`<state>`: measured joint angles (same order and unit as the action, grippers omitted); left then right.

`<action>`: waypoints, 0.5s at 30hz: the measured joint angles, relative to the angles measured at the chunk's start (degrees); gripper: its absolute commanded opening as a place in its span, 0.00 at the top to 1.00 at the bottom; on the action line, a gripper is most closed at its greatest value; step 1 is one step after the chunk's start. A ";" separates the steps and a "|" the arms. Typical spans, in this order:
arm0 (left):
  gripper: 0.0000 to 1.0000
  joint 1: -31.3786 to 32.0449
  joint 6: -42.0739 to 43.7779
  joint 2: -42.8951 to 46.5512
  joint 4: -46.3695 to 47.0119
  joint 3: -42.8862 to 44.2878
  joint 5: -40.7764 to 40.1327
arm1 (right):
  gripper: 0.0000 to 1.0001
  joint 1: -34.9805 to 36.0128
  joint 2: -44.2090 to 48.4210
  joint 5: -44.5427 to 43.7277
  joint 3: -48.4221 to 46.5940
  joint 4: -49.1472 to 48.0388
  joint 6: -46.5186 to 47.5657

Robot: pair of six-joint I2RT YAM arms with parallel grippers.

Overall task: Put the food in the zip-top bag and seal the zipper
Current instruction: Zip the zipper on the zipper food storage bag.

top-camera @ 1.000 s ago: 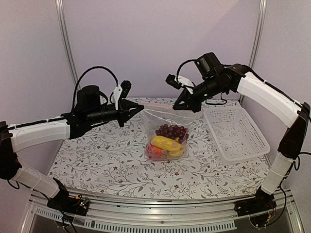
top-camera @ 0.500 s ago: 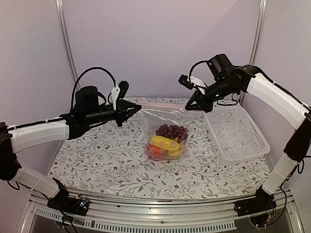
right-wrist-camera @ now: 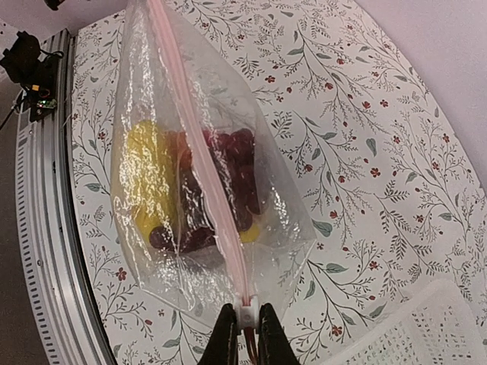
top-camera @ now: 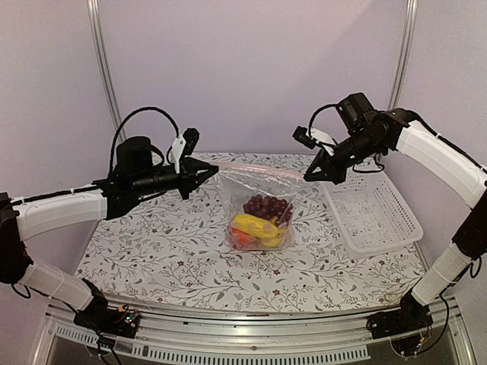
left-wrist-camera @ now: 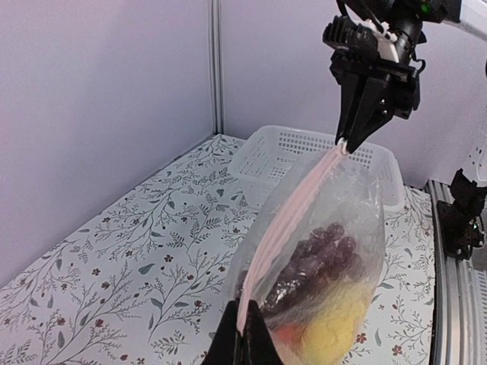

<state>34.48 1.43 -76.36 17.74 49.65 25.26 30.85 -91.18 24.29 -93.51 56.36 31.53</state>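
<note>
The transparent zip-top bag (top-camera: 259, 199) hangs stretched between both grippers, its bottom on the table. Inside are the dark red grape bunch (top-camera: 267, 205), the yellow banana (top-camera: 257, 224) and a red-orange piece (top-camera: 241, 237); other food is hidden. The pink zipper (top-camera: 255, 166) runs taut along the top. My left gripper (top-camera: 215, 169) is shut on the bag's left top corner (left-wrist-camera: 245, 323). My right gripper (top-camera: 310, 176) is shut on the white zipper slider (right-wrist-camera: 246, 314) at the right end of the zipper (right-wrist-camera: 199, 148). The grapes (right-wrist-camera: 232, 163) and yellow pieces (right-wrist-camera: 143, 171) show through the plastic.
A white mesh basket (top-camera: 371, 207) stands on the table right of the bag, below my right arm; it also shows in the left wrist view (left-wrist-camera: 298, 144) and the right wrist view (right-wrist-camera: 415, 327). The floral tablecloth (top-camera: 160, 228) ends at a metal rail (top-camera: 251, 334) in front.
My right gripper has slid to the right along the zipper, away from the left gripper, out to the bag's right end. The left gripper has drawn slightly left, stretching the bag's top.
</note>
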 measured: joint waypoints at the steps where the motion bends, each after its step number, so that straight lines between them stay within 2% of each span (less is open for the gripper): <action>1: 1.00 -0.04 0.00 0.00 0.02 -0.04 0.00 | 1.00 -0.09 0.28 -0.02 0.24 0.09 0.02; 15: 1.00 -0.15 -0.59 0.09 0.42 -0.44 0.04 | 1.00 -0.39 1.09 0.07 1.07 0.70 -0.44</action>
<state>34.33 0.84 -76.27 18.15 49.21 25.30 30.46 -90.08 24.36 -92.44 57.06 31.09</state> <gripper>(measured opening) 0.005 0.054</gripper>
